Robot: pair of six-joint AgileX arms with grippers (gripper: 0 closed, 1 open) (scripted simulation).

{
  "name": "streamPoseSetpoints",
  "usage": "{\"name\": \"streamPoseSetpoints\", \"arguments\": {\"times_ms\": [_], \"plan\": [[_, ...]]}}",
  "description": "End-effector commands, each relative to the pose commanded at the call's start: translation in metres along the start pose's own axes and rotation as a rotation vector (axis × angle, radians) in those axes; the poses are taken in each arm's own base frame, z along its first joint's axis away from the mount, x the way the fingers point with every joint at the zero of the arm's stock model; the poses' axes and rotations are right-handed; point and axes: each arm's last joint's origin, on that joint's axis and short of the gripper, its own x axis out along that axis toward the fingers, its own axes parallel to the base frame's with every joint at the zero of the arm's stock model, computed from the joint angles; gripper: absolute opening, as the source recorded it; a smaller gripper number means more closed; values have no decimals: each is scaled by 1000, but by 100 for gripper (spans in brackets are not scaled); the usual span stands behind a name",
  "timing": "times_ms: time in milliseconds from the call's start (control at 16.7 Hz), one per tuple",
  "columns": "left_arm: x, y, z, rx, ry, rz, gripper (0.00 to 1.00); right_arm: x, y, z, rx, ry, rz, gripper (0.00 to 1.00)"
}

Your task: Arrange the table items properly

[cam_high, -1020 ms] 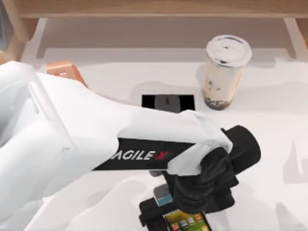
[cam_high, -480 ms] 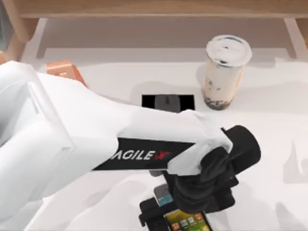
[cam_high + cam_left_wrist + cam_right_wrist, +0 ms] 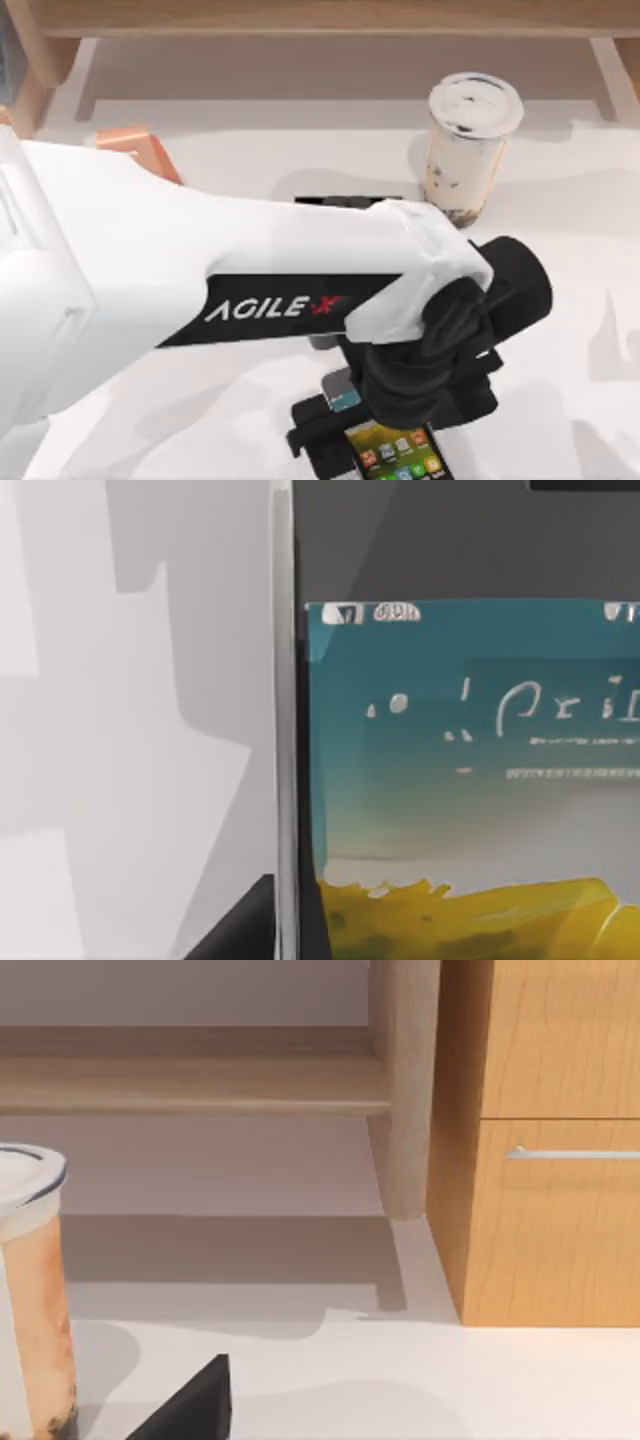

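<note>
Left gripper [image 3: 395,450]: down over the phone [image 3: 400,455] at the near edge of the table [image 3: 560,300], left arm stretched across the middle from the left side; fingers straddling the phone, though cannot tell whether clamped or merely around it (black wrist housing in the way).

Phone: flat on the table, icon screen up, near edge, somewhat right of centre; in the left wrist view its screen [image 3: 470,780] sits very close under the camera, bright side rail alongside.

Step in hand, as a judgement: taking hold of the phone to move it to its proper spot.

Doing it well: grip across the narrow sides, centred along the length so the slab does not pivot; close firmly before lifting (thin, smooth edges likely to slip); lift straight up and keep it level; swing clear of the cup on any path toward the orange stand [image 3: 140,150] at the back left.

Cup [image 3: 468,150]: upright at the back right, lid on, milky tan drink nearly to the top, dark pearls settled at the bottom; also at the edge of the right wrist view [image 3: 30,1290].

Black pad [image 3: 345,201]: just a sliver past the left arm, centre of the table; anything on it hidden.

Right arm: parked off to the right, wrist camera looking toward the wooden cabinet [image 3: 545,1140].
</note>
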Motion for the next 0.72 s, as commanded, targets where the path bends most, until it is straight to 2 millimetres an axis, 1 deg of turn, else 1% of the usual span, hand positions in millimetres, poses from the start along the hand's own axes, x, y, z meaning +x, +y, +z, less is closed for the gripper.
{"name": "streamPoseSetpoints", "arguments": {"times_ms": [180,360,540,720], "plan": [[2,0,0,-3,-1,1,0,0,0,0,0,0,0,100],[-4,-1,0,-78,-21,-45,0,0,0,0,0,0,0,100],[-13,-1,0,-251,-50,-137,0,0,0,0,0,0,0,100],[-26,2,1,-518,-62,-268,0,0,0,0,0,0,0,100]]}}
